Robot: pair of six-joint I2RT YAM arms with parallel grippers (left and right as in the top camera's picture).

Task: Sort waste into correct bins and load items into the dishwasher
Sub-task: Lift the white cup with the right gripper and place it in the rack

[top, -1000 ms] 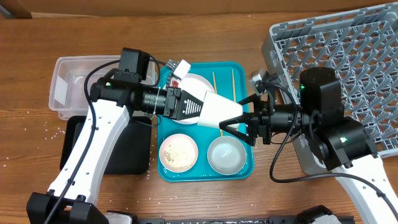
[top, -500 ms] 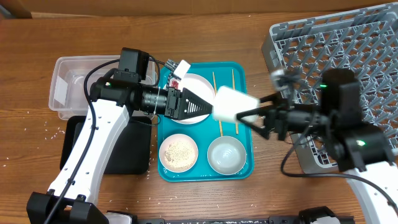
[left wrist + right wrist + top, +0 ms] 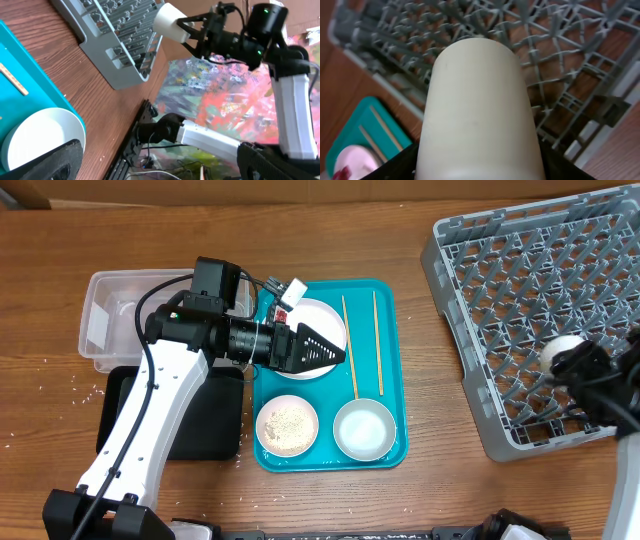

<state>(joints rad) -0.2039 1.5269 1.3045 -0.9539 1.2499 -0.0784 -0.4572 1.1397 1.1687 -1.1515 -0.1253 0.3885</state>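
From above, the grey dish rack [image 3: 520, 290] fills the desk's far right corner. The right gripper [image 3: 578, 366] hangs over the rack's near right part, close to the desk's right edge, with a small white cup [image 3: 556, 350] clamped between its fingers. Mid-desk lies a teal tray [image 3: 390, 380]. It carries the pale plate [image 3: 318, 318] at its far end with a red wrapper [image 3: 283, 311] on the plate's left rim, two chopsticks [image 3: 348, 345] lying lengthwise, and two white bowls [image 3: 363, 430] side by side at the near end, the left one holding rice. The left gripper [image 3: 335, 348] hovers over the plate's near side. The clear tub [image 3: 110, 320] sits toward the left edge and the black tray [image 3: 205, 420] just nearer than it. Loose rice grains [image 3: 60, 375] dot the wood by the left edge.

The left wrist camera shows that gripper's dark fingers [image 3: 47, 162] spread wide apart, nothing between them, and a bowl's rim just past one of them. Across the desk the cup rides sideways in the right gripper's grasp above the rack's corner.

In the right wrist camera the cup [image 3: 477, 110] fills the frame, pinched from both sides by black fingers and held clear above the rack's lattice [image 3: 565, 55]. The tray, chopsticks and plate show at lower left.
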